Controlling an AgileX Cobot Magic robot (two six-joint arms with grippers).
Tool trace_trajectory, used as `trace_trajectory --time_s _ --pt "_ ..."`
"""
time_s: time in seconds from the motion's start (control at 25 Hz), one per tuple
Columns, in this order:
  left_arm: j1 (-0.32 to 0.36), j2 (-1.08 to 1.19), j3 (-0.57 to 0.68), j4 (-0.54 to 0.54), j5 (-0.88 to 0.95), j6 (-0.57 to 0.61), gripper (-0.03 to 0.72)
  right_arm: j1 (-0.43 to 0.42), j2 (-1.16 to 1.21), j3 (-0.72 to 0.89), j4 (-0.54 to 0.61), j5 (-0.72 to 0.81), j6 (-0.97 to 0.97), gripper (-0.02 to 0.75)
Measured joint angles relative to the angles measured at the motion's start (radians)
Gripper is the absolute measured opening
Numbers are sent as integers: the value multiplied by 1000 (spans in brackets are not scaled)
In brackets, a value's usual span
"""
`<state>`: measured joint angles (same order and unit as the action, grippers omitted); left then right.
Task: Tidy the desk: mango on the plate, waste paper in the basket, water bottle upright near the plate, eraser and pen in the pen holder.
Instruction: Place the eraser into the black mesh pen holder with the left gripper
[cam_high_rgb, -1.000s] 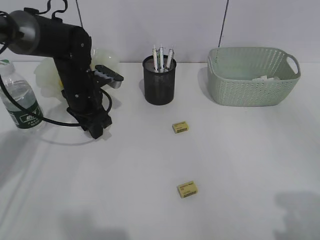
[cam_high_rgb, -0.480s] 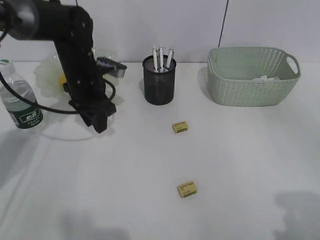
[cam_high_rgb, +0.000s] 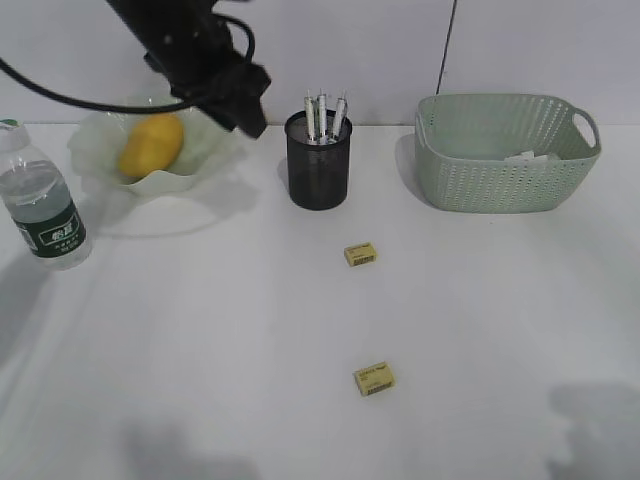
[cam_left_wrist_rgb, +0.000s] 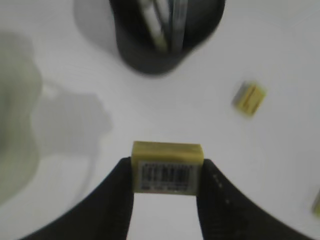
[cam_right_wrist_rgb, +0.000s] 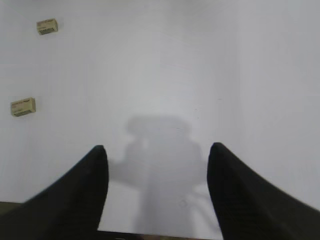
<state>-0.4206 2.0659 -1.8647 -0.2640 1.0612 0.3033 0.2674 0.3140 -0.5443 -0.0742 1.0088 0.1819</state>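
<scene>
My left gripper (cam_high_rgb: 250, 112) is raised just left of the black mesh pen holder (cam_high_rgb: 319, 168), which holds three pens (cam_high_rgb: 322, 115). In the left wrist view the gripper (cam_left_wrist_rgb: 167, 172) is shut on a yellow eraser (cam_left_wrist_rgb: 167, 167), with the pen holder (cam_left_wrist_rgb: 165, 45) ahead. Two more yellow erasers (cam_high_rgb: 361, 254) (cam_high_rgb: 374, 378) lie on the white desk (cam_high_rgb: 200, 330). The mango (cam_high_rgb: 151, 145) lies on the green plate (cam_high_rgb: 165, 185). The water bottle (cam_high_rgb: 42, 200) stands upright at the left. The waste paper (cam_high_rgb: 527, 157) is inside the green basket (cam_high_rgb: 505, 160). My right gripper (cam_right_wrist_rgb: 156, 160) is open and empty above bare desk.
The right wrist view shows the two loose erasers (cam_right_wrist_rgb: 47, 26) (cam_right_wrist_rgb: 23, 106) at its left. The left wrist view shows one loose eraser (cam_left_wrist_rgb: 249, 98) right of the pen holder. A cable hangs down the back wall (cam_high_rgb: 448, 50).
My left arm has lifted off the desk and swung up and right to beside the pen holder. This uncovered the mango and plate.
</scene>
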Motion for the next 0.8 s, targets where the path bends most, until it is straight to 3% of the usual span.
trace_trajectory --time_s 0.48,0.8 --pt "0 51 -14 -197 -350 -1 299 0 0 0 0 0 -1 495" --pt "-33 117 -14 -213 -456 -1 299 0 0 0 0 -1 -1 495"
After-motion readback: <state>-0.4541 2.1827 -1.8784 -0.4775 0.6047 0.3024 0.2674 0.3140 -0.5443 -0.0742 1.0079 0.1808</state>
